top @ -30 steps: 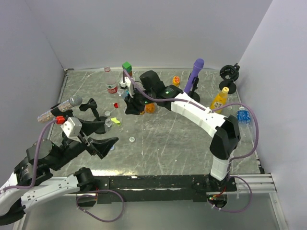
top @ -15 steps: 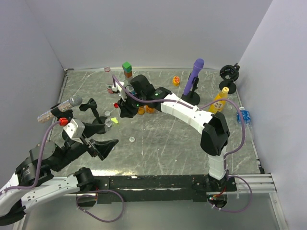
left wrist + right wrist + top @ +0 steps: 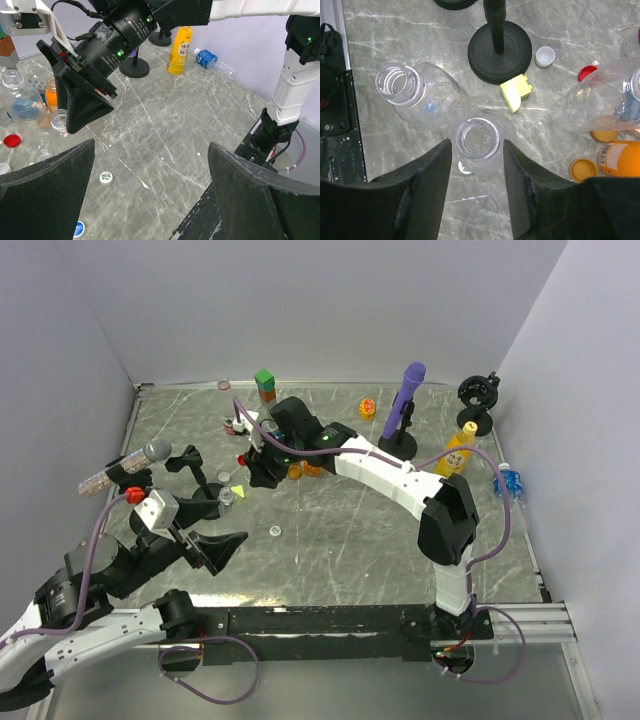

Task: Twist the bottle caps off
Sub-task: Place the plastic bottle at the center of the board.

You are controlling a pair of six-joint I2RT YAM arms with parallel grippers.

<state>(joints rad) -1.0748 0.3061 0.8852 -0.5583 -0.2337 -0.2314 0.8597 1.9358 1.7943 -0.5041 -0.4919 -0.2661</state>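
My right gripper hangs over a small clear bottle with an uncapped mouth. Its jaws stand slightly apart on either side of the neck, a thin gap on each side. In the top view this gripper is at the back left of the table. A second uncapped clear bottle stands beside it. Loose caps lie around: white, red, orange. My left gripper is wide open above the near table, holding nothing; a white cap and a blue cap lie below it.
A clear bottle stands upright at the right, by an orange bottle. A black stand base and yellow block are close by. Farther right are a purple microphone, yellow juice bottle and blue-labelled bottle.
The right arm swung a little to the left, then held still. Its jaws have parted slightly further. The left arm has barely moved.
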